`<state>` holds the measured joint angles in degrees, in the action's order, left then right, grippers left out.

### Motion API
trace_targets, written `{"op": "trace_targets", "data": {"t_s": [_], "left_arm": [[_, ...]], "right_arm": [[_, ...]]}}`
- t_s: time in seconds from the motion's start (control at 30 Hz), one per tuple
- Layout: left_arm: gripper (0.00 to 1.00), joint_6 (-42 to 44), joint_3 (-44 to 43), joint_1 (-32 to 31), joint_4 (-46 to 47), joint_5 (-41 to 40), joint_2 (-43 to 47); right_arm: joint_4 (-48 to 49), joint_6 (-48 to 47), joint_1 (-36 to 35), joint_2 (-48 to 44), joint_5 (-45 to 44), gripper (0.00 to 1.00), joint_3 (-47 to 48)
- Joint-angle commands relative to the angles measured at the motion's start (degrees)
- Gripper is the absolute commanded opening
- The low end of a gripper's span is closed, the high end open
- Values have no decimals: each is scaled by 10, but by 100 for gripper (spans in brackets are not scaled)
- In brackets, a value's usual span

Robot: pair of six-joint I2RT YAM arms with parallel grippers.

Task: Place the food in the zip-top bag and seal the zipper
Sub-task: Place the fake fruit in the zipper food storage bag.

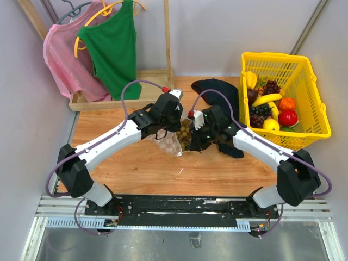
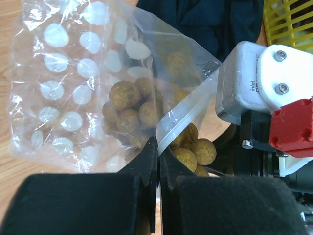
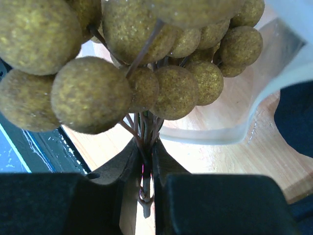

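Observation:
The clear zip-top bag [image 2: 73, 93] [image 1: 171, 144], printed with white dots, lies on the wooden table between the arms. My left gripper [image 2: 158, 147] [image 1: 173, 132] is shut on the bag's zipper strip [image 2: 188, 115] and holds the mouth open. My right gripper [image 3: 146, 161] [image 1: 194, 138] is shut on the stem of the tan longan cluster [image 3: 142, 63] [image 1: 186, 129], which sits partly inside the bag's mouth [image 2: 161, 117]. The zipper strip curves beside the cluster in the right wrist view [image 3: 234, 132]. A lemon [image 1: 271, 125], banana [image 1: 266, 100], red apple [image 1: 288, 117] and grapes [image 1: 260, 110] lie in the basket.
A yellow lattice basket [image 1: 312, 117] stands at the right. A dark navy cloth [image 1: 220, 89] lies behind and under my right arm. A wooden rack base [image 1: 125, 100] with a pink and a green top on hangers stands at the back left.

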<state>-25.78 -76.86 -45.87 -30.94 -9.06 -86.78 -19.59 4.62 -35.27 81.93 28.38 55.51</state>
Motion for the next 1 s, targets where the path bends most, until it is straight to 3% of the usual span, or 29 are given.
{"op": "trace_targets", "data": {"t_s": [0.0, 0.33, 0.63, 0.97], "left_arm": [[0, 11, -18, -10, 4, 16, 22], [0, -15, -22, -12, -23, -21, 48], [0, -20, -33, -33, -15, 5, 43], [0, -60, -25, -53, 10, 25, 38]], "right_arm": [[-28, 2, 12, 4, 0, 1, 30], [-81, 48, 49, 5, -12, 1, 62], [-69, 105, 49, -10, 1, 1, 92], [82, 214, 50, -60, -15, 1, 34]]}}
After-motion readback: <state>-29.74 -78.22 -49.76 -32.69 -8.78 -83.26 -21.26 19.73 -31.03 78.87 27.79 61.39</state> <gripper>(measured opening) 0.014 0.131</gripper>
